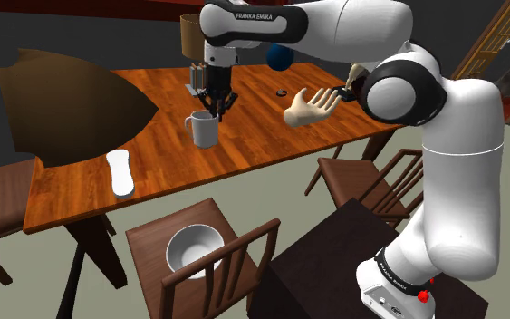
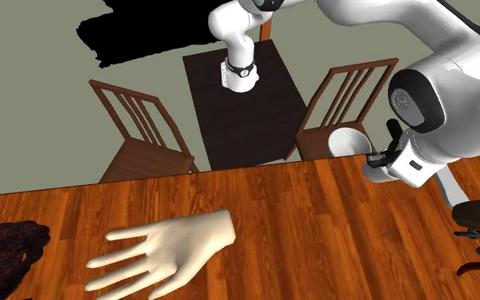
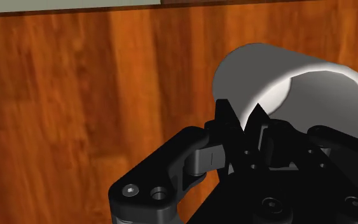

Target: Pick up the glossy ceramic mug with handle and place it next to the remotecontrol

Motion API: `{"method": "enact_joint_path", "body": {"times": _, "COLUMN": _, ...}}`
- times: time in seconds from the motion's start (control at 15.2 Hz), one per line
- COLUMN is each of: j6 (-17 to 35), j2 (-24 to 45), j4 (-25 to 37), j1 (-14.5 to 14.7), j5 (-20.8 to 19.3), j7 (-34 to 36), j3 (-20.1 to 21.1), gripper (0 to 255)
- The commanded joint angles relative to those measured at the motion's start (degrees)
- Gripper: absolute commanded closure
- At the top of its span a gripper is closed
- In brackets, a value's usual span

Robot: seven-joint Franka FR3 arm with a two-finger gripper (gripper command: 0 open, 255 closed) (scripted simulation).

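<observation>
Where my claw (image 3: 242, 114) bites: clamped on near rim of white mug (image 3: 298, 95)
Hidden: mug's base, behind my fingers (image 3: 225, 122)
Remote (image 1: 120, 173): mug's 8 o'clock, shoulder view, well apart

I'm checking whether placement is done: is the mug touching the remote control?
Apart. The shoulder view shows bare wooden table between the white mug and the white remote control.

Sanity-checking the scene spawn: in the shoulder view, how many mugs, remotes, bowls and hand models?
Mug: 1
Remote: 1
Bowl: 1
Hand model: 1
Total: 4
</observation>
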Motion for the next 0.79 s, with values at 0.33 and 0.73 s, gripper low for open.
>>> {"method": "enact_joint_path", "body": {"times": 0.33, "j6": -2.37, "j2": 9.24, "j4": 12.65, "j1": 3.95, "j5": 0.24, "j7": 6.27, "j3": 1.68, "gripper": 255}}
{"method": "enact_joint_path", "body": {"times": 0.73, "j6": 2.38, "j2": 8.94, "j4": 7.54, "j1": 4.16, "j5": 0.32, "j7": 5.49, "j3": 1.63, "gripper": 255}}
